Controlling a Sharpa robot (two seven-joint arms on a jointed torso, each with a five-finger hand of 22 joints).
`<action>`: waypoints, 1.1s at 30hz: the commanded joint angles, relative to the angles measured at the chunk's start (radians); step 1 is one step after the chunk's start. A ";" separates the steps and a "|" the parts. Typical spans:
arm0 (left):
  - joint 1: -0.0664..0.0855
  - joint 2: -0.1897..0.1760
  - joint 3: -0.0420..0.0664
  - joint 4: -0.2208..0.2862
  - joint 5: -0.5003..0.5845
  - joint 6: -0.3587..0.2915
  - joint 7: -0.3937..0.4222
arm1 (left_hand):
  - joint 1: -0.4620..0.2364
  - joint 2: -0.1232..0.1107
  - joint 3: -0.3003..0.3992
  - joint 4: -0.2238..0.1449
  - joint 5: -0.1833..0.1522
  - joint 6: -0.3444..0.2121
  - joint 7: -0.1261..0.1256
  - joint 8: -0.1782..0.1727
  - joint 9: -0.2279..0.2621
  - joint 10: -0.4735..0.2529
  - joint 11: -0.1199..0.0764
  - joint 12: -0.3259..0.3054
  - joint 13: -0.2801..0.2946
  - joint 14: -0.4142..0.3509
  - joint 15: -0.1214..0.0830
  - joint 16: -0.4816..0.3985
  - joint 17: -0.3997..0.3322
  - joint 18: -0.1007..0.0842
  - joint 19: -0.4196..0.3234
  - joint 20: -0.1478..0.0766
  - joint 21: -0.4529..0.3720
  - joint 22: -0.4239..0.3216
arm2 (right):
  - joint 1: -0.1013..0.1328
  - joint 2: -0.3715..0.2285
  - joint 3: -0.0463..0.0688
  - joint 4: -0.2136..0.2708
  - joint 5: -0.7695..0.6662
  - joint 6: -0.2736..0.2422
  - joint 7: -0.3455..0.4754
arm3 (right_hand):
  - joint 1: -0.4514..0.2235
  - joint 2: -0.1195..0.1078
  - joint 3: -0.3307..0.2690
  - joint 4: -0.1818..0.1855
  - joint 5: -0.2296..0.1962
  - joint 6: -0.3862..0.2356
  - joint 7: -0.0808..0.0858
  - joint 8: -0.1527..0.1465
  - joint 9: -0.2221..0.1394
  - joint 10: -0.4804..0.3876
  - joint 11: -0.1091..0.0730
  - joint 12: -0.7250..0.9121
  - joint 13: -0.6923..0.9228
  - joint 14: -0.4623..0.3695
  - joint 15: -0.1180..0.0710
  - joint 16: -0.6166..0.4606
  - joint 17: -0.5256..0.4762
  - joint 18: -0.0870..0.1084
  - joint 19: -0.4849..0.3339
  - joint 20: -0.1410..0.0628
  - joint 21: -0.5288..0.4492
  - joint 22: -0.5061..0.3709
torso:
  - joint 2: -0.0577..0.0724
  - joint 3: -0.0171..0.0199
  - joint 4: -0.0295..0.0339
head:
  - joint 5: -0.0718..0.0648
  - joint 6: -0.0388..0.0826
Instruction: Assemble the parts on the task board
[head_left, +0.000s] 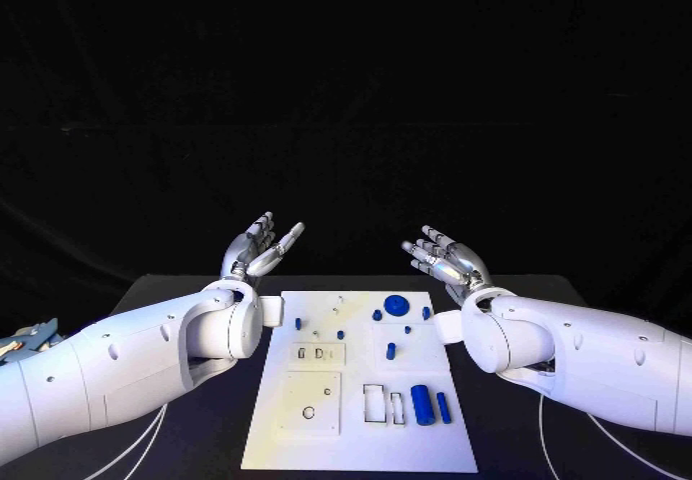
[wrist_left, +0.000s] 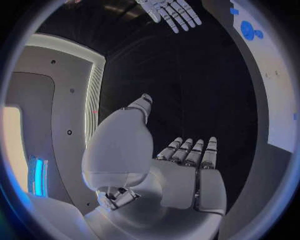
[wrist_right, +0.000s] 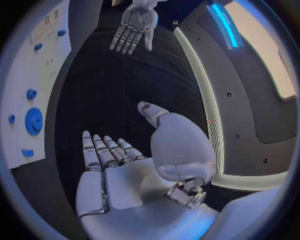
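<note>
Both the left hand (head_left: 260, 250) and right hand (head_left: 447, 262) are hovering spread and empty beyond the white plastic task board (head_left: 361, 440) lying on the black desk (head_left: 188, 440). Its small blue cylindrical parts (head_left: 421, 404) are probably light, rigid and slippery; pinching across their sides seems best.

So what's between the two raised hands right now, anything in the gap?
Nothing held or hanging there. In the head view the left hand and right hand stand apart, both holding nothing, with black backdrop between them; the task board lies nearer the robot, below that gap.

Black backdrop (head_left: 346, 110) behind black table (head_left: 202, 300); dim surroundings.
</note>
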 joint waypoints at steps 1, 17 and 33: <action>0.003 0.004 0.000 -0.004 -0.014 0.086 0.034 | 0.057 0.022 0.032 0.014 0.003 0.062 0.134 0.021 0.014 0.060 0.046 0.014 0.009 0.051 0.018 0.018 0.012 0.013 0.026 0.018 0.019 0.009 | 0.014 0.004 -0.012 -0.015 -0.071 0.191 -0.048 | 0.119 0.002 0.048 -0.060 -0.006 0.177 0.169 0.055 0.039 0.215 -0.003 0.032 0.018 0.230 -0.018 0.061 0.039 0.044 0.236 0.007 0.101 0.051 | 0.000 0.0002 0.0002 | 0.000 0.000; 0.008 -0.090 0.005 0.085 -0.028 0.129 0.090 | 0.122 0.039 0.166 -0.034 0.000 0.616 0.138 0.216 0.137 0.765 0.036 0.107 0.048 0.724 -0.046 0.244 0.146 0.118 0.595 0.010 0.286 0.114 | 0.083 -0.023 -0.023 -0.077 -0.678 0.109 -0.101 | 0.176 -0.071 0.092 -0.174 -0.022 0.673 0.120 0.203 0.128 0.800 -0.082 0.072 0.037 0.756 -0.118 0.200 0.106 0.119 0.537 -0.020 0.262 0.104 | 0.071 0.0125 0.0149 | -0.015 -0.012; 0.010 -0.147 0.025 0.184 -0.136 0.155 0.051 | 0.119 0.018 0.204 -0.061 -0.001 0.679 0.122 0.235 0.146 0.848 0.017 0.101 0.050 0.786 -0.066 0.264 0.171 0.121 0.630 0.001 0.307 0.114 | 0.131 -0.018 -0.016 -0.100 -1.191 0.176 -0.278 | 0.169 -0.100 0.042 -0.171 -0.024 0.777 0.058 0.216 0.156 0.996 -0.161 0.042 0.053 1.167 -0.244 0.445 0.323 0.119 0.765 -0.149 0.599 0.294 | 0.137 0.0199 0.0247 | -0.035 -0.007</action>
